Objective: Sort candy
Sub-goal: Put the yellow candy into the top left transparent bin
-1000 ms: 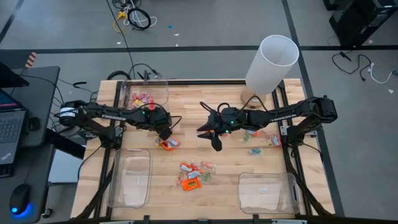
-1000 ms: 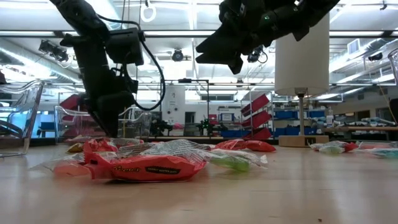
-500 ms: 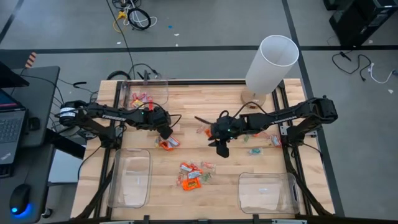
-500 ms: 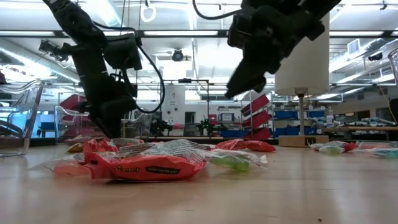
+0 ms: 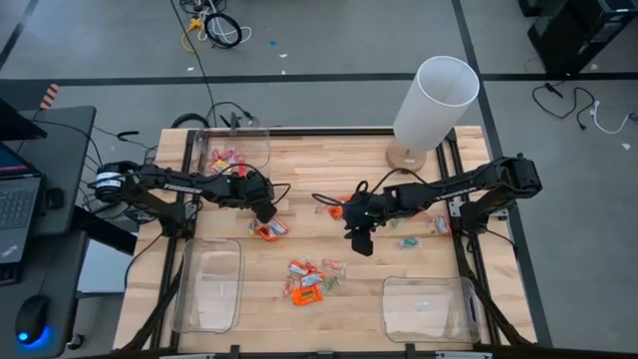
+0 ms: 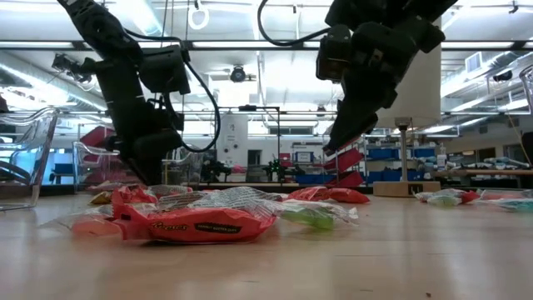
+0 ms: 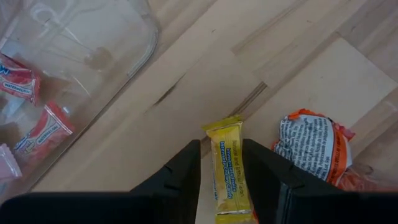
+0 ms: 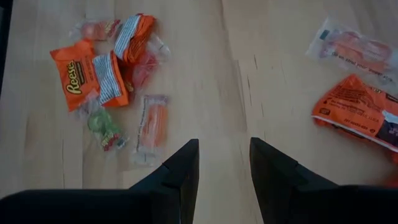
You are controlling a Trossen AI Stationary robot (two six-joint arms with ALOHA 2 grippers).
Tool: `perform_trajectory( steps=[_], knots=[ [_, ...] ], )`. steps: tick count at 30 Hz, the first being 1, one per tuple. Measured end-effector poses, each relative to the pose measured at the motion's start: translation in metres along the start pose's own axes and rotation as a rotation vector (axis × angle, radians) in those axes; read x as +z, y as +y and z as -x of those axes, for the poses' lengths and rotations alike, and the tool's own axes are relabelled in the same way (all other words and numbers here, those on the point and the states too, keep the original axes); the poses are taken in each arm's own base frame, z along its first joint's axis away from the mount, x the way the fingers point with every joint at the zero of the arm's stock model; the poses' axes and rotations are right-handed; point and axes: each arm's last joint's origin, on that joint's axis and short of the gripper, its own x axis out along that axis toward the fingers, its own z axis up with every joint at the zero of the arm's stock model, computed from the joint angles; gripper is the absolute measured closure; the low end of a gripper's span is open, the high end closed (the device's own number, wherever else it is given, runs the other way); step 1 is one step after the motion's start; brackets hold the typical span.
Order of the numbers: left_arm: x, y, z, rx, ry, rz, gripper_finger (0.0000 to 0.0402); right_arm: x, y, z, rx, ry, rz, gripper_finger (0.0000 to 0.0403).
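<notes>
Wrapped candies lie scattered on the wooden table: a pile (image 5: 309, 282) near the middle front, a few (image 5: 424, 231) at the right, and an orange one (image 5: 267, 231) by my left gripper. My left gripper (image 5: 265, 212) is low over the table, part open around a yellow candy bar (image 7: 227, 168), with the orange-and-white candy (image 7: 311, 152) just beside it. My right gripper (image 5: 361, 242) hangs above the table's middle, open and empty, pointing down. Below it, its wrist view shows the pile (image 8: 106, 68) and a pale orange candy (image 8: 151, 127). My left gripper has the yellow candy bar between its two fingers but does not grip it. The fingers come slanting down from above and lie along the bar, whose end (image 7: 222, 124) sticks out past the fingertips.
A clear bin (image 5: 237, 152) at the far left holds pink candies (image 7: 37, 124). Two more clear bins stand at the near left (image 5: 207, 287) and near right (image 5: 429, 307). A tall white cylinder on a wooden foot (image 5: 434, 100) stands at the far right.
My right gripper has gone toward the table's near and right edges and come lower, tipping to point more steeply down. My left gripper sank slightly by the orange candy and then kept still.
</notes>
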Motion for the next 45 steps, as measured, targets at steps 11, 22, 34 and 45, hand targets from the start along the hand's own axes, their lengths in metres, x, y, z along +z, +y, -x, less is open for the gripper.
perform_trajectory(
  steps=[11, 22, 34, 45],
  knots=[
    [-0.0001, -0.0002, -0.0001, -0.007, 0.005, 0.022, 0.0280, 0.0001, -0.0001, 0.0000, 0.000, 0.000, 0.000, 0.0275],
    [-0.0003, -0.0004, -0.0002, -0.013, 0.009, 0.035, 0.0280, 0.0008, 0.0001, 0.0000, 0.002, -0.008, 0.001, 0.0275],
    [-0.0003, -0.0004, -0.0002, -0.013, 0.009, 0.056, 0.0280, 0.0008, 0.0001, 0.0000, 0.002, -0.008, 0.001, 0.0275],
    [-0.0011, -0.0017, 0.0000, -0.047, 0.032, 0.073, 0.0280, 0.0008, 0.0001, 0.0000, 0.002, -0.008, -0.006, 0.0275]
  ],
)
